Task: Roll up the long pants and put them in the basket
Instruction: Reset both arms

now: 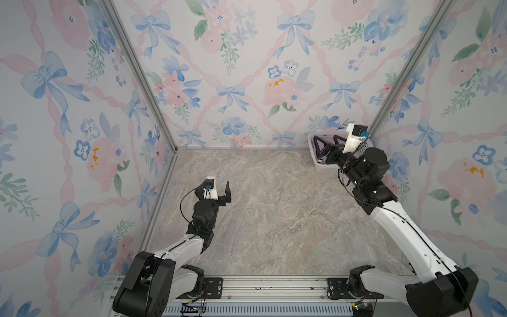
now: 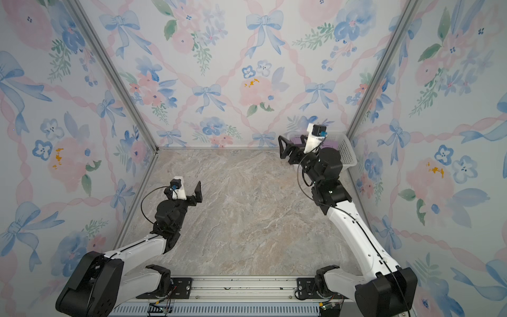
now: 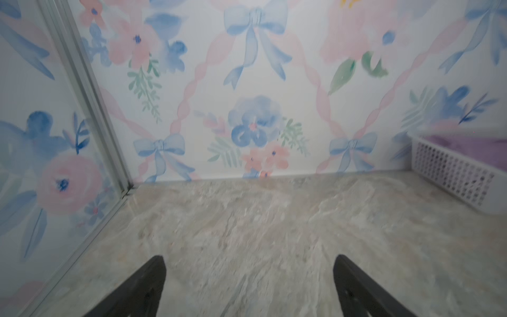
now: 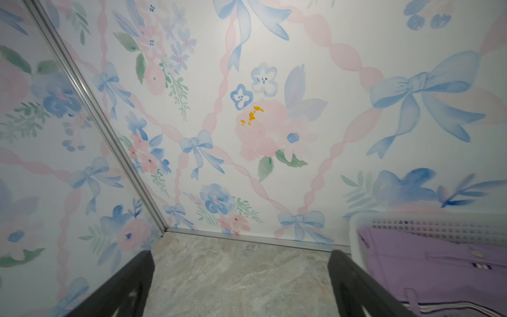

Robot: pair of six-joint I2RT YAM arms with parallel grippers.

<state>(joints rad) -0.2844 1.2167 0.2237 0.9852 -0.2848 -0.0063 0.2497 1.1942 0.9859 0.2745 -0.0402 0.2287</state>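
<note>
Lying in the basket, long pants seem beside the right end effector.

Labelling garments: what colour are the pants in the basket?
The long pants are lilac-purple, with black-and-white striped trim; clearest in the right wrist view.
</note>
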